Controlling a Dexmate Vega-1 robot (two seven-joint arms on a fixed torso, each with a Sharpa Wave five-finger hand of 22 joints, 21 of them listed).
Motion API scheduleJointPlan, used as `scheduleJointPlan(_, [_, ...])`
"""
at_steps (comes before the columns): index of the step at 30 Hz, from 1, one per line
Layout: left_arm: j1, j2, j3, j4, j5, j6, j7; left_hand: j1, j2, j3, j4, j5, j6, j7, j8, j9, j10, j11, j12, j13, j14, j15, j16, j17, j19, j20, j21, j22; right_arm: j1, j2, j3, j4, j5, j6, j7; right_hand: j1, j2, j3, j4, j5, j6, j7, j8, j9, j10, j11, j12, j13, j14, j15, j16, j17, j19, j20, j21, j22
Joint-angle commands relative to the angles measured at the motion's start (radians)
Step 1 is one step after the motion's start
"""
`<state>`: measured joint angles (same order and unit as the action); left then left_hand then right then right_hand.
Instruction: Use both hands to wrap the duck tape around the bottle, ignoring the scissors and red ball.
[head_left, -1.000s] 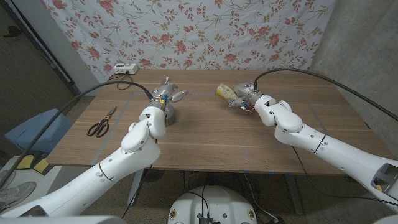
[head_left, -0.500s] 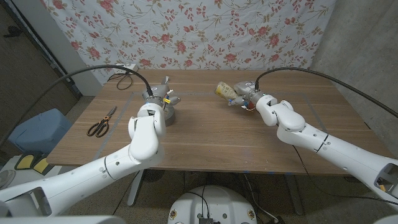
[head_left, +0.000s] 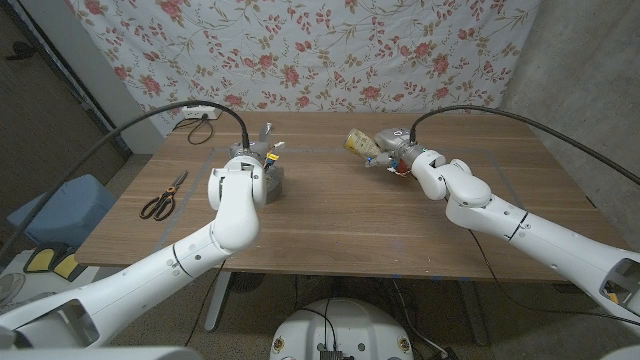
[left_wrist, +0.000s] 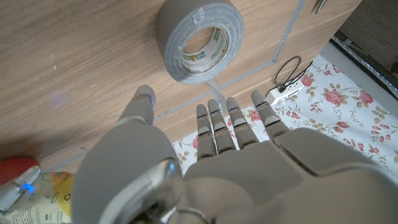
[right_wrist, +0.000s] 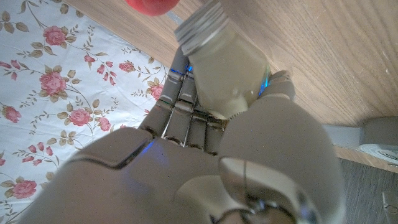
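Observation:
The grey duct tape roll (left_wrist: 200, 40) lies flat on the wooden table (head_left: 350, 225), just beyond the fingertips of my left hand (left_wrist: 217, 124). In the head view my left hand (head_left: 256, 158) hovers close beside the roll (head_left: 274, 185) with its fingers apart, holding nothing. My right hand (head_left: 402, 157) grips the pale bottle (head_left: 361, 146), which lies tilted with its capped neck toward the table's middle. In the right wrist view the bottle (right_wrist: 221, 68) sits between the fingers and thumb of the right hand (right_wrist: 205, 143).
Scissors (head_left: 163, 197) lie near the table's left edge. A red ball (right_wrist: 152, 5) rests just beyond the bottle's mouth. A white power strip (head_left: 195, 112) sits at the far left corner. A floral cloth hangs behind the table.
My left arm has swung in and turned, bringing the hand from above the tape roll to beside it, fingers now pointing away. The right hand with the bottle has barely moved.

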<state>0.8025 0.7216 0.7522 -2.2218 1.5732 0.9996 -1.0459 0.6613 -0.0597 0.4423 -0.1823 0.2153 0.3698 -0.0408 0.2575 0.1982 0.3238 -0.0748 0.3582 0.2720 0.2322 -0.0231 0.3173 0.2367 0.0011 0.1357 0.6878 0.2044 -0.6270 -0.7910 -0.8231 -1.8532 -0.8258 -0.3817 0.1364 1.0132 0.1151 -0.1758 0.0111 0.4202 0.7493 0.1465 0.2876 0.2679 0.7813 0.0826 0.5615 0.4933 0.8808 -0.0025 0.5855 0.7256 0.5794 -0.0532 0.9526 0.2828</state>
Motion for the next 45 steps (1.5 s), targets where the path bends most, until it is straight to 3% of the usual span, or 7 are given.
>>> scheduleJointPlan(1, [0.062, -0.134, -0.124, 0.088, 0.224, -0.232, -0.257, 0.019, -0.003, -0.008, 0.004, 0.006, 0.012, -0.004, 0.005, 0.003, 0.009, -0.006, 0.000, 0.003, -0.003, 0.000, -0.003, 0.002, 0.004, 0.001, -0.003, 0.002, 0.023, 0.010, -0.005, 0.029, 0.022, 0.031, -0.006, 0.058, 0.062, 0.312, 0.135, -0.006, 0.258, -0.167, -0.001, 0.005, 0.267, -0.137, 0.108, 0.005, 0.122, -0.205, 0.010, 0.060, -0.005, -0.026, 0.008, 0.000])
scheduleJointPlan(9, [0.088, -0.202, -0.178, 0.135, 0.292, -0.322, -0.246, 0.029, -0.012, -0.025, 0.017, 0.006, -0.005, -0.006, -0.007, 0.004, -0.007, -0.007, -0.006, 0.006, -0.026, -0.003, -0.013, 0.001, 0.007, -0.005, -0.004, 0.000, 0.038, 0.016, -0.009, 0.052, 0.039, 0.055, -0.004, 0.059, 0.062, 0.312, 0.135, -0.011, 0.263, -0.165, -0.006, 0.008, 0.266, -0.134, 0.106, 0.006, 0.124, -0.204, 0.011, 0.069, -0.010, -0.027, 0.018, -0.003])
scheduleJointPlan(14, [0.098, -0.231, -0.210, 0.166, 0.263, -0.350, -0.215, 0.039, -0.014, -0.032, 0.021, 0.007, -0.027, -0.007, -0.019, 0.005, -0.020, -0.009, -0.012, 0.007, -0.030, -0.010, -0.016, -0.002, 0.011, -0.016, -0.004, -0.001, 0.041, 0.016, -0.008, 0.059, 0.049, 0.070, -0.015, 0.060, 0.060, 0.312, 0.134, -0.013, 0.263, -0.164, -0.009, 0.010, 0.267, -0.129, 0.106, 0.007, 0.123, -0.203, 0.011, 0.073, -0.013, -0.026, 0.023, -0.004])
scheduleJointPlan(19, [0.082, -0.244, -0.200, 0.209, 0.270, -0.387, -0.201, 0.048, -0.014, -0.043, 0.027, 0.009, -0.055, -0.005, -0.033, 0.005, -0.043, -0.007, -0.025, 0.006, -0.054, -0.011, -0.029, -0.008, -0.003, -0.018, -0.011, -0.002, 0.045, 0.015, -0.006, 0.064, 0.062, 0.085, -0.016, 0.062, 0.061, 0.313, 0.134, -0.015, 0.265, -0.162, -0.012, 0.012, 0.268, -0.130, 0.106, 0.009, 0.123, -0.204, 0.011, 0.078, -0.017, -0.026, 0.028, -0.007])
scheduleJointPlan(32, [0.047, -0.264, -0.177, 0.300, 0.227, -0.415, -0.140, 0.055, 0.004, -0.048, 0.036, 0.008, -0.043, -0.016, -0.030, 0.004, -0.036, -0.019, -0.027, 0.004, -0.051, -0.023, -0.028, -0.012, -0.008, -0.024, -0.014, -0.003, 0.055, 0.012, -0.006, 0.068, 0.080, 0.108, -0.006, 0.063, 0.060, 0.313, 0.134, -0.021, 0.271, -0.159, -0.018, 0.018, 0.270, -0.127, 0.108, 0.015, 0.122, -0.203, 0.012, 0.091, -0.031, -0.027, 0.038, -0.012])
scheduleJointPlan(42, [0.023, -0.246, -0.137, 0.334, 0.238, -0.434, -0.132, 0.106, 0.032, -0.057, 0.028, -0.004, 0.049, -0.036, -0.006, 0.002, 0.064, -0.057, 0.000, 0.001, 0.034, -0.062, 0.002, -0.019, 0.020, -0.028, -0.007, -0.005, 0.053, 0.014, -0.002, 0.068, 0.085, 0.125, -0.032, 0.067, 0.061, 0.316, 0.132, -0.025, 0.274, -0.160, -0.023, 0.022, 0.270, -0.126, 0.107, 0.017, 0.120, -0.204, 0.012, 0.101, -0.037, -0.027, 0.047, -0.017])
scheduleJointPlan(45, [0.026, -0.238, -0.128, 0.340, 0.241, -0.435, -0.106, 0.124, 0.042, -0.062, 0.029, -0.008, 0.092, -0.046, 0.006, 0.002, 0.117, -0.073, 0.018, 0.002, 0.076, -0.085, 0.021, -0.015, 0.043, -0.041, 0.001, -0.005, 0.058, 0.016, -0.004, 0.069, 0.087, 0.126, -0.024, 0.068, 0.061, 0.316, 0.132, -0.026, 0.274, -0.159, -0.025, 0.023, 0.274, -0.130, 0.108, 0.017, 0.120, -0.204, 0.012, 0.103, -0.039, -0.028, 0.049, -0.019])
